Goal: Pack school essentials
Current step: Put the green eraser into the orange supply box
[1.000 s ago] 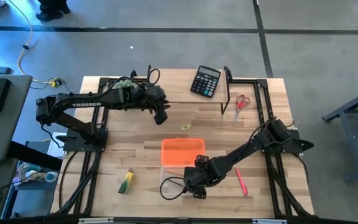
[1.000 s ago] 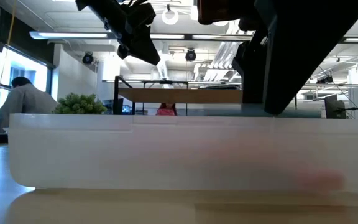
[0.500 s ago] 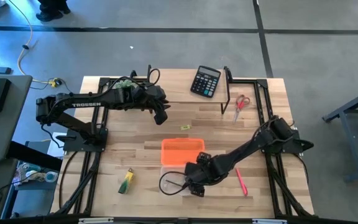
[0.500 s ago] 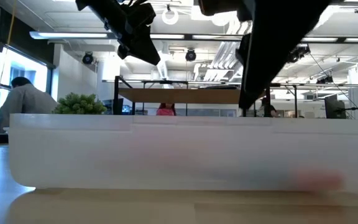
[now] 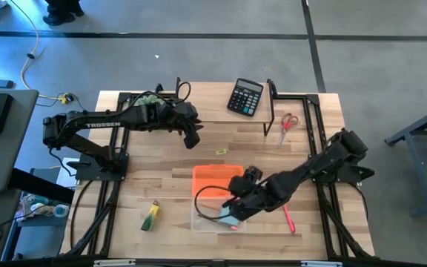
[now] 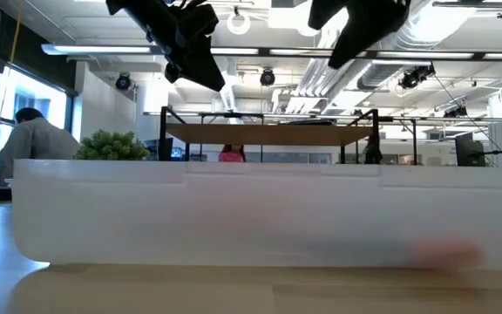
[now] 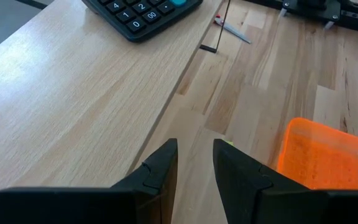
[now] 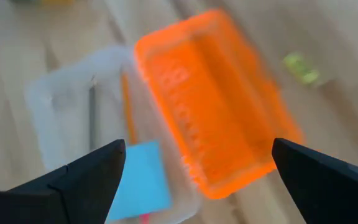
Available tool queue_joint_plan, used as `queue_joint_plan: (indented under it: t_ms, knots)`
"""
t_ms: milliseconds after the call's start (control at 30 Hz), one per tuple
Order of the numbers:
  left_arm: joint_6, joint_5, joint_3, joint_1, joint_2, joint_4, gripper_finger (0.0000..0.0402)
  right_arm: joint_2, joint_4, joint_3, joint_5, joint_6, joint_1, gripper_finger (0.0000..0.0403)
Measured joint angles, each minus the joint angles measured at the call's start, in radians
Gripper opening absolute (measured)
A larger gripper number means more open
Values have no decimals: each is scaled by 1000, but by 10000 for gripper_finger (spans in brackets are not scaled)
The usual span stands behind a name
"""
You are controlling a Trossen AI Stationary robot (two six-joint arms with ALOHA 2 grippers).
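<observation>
A clear box (image 5: 207,216) stands near the table's near edge, with an orange lid (image 5: 217,180) against its far side. Inside the box lie the light-blue note pad (image 8: 139,180) and thin pencils (image 8: 125,106). My right gripper (image 8: 199,147) (image 5: 237,206) hovers open above the box and lid. The pink pen (image 5: 288,217) lies to the box's right. A green-yellow marker (image 5: 150,216) lies to its left. The tiny yellow piece (image 5: 220,151) and red-handled scissors (image 5: 288,122) lie farther back. My left gripper (image 7: 194,149) waits over the far left, fingers a little apart.
A black calculator (image 5: 245,96) sits on a raised wooden shelf (image 7: 73,106) at the far edge, and a spiky green plant (image 5: 150,100) is by the left arm. In the low view the box wall (image 6: 251,209) fills the foreground. A person (image 6: 24,139) sits beyond the table.
My right gripper has risen out of the clear box and moved a little toward the table's far side. The light-blue note pad now shows lying in the box where the gripper was.
</observation>
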Motion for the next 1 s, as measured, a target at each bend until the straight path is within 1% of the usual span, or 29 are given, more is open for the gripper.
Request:
queue_joint_plan:
  t_ms: [167, 300, 433, 667, 833, 1000]
  knots:
    - [0, 0, 0, 0, 0, 0, 91, -62, -49, 0, 126, -7, -15, 397]
    - [0, 0, 0, 0, 0, 0, 91, -119, -117, 0, 205, -16, -43, 397]
    - [-2, 0, 0, 0, 0, 0, 91, -182, -152, 0, 266, -65, -74, 397]
    - [-91, 1, 0, 0, 0, 0, 91, -308, -184, 0, 325, -161, -132, 397]
    - [-99, 1, 0, 0, 0, 0, 91, -398, -210, 0, 366, -190, -181, 397]
    - [-125, 2, 0, 0, 0, 7, 91, -482, -264, 0, 372, -191, -235, 397]
